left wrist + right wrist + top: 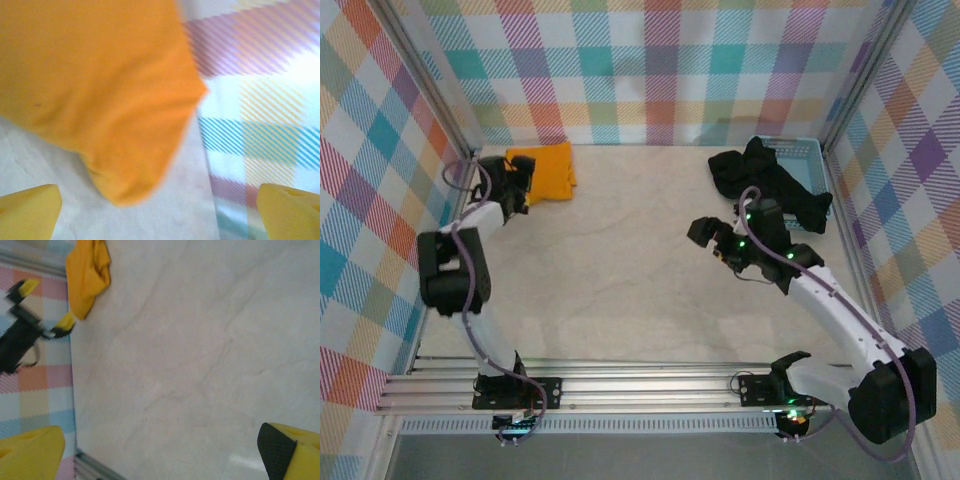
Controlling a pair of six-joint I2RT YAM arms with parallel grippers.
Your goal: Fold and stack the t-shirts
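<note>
**Early stage of the fold-and-stack task.** The pale desk (640, 270) carries shirts at both far corners. At the far right, the black t-shirts (765, 185) form a crumpled heap that spills from the light blue basket (802, 148) onto the desk. None is folded, and their number cannot be counted from above. At the far left, the orange-yellow t-shirt (550, 168) rests as a compact rectangle. It is apparently folded, though the blurred left wrist view confirms only one rounded corner. The left gripper (513, 180) hovers just beside that shirt, jaws spread wide and empty. The right gripper (705, 233), likewise released and empty, hangs over the desk near the black heap. Judged remaining: every black shirt, then the stack.
</note>
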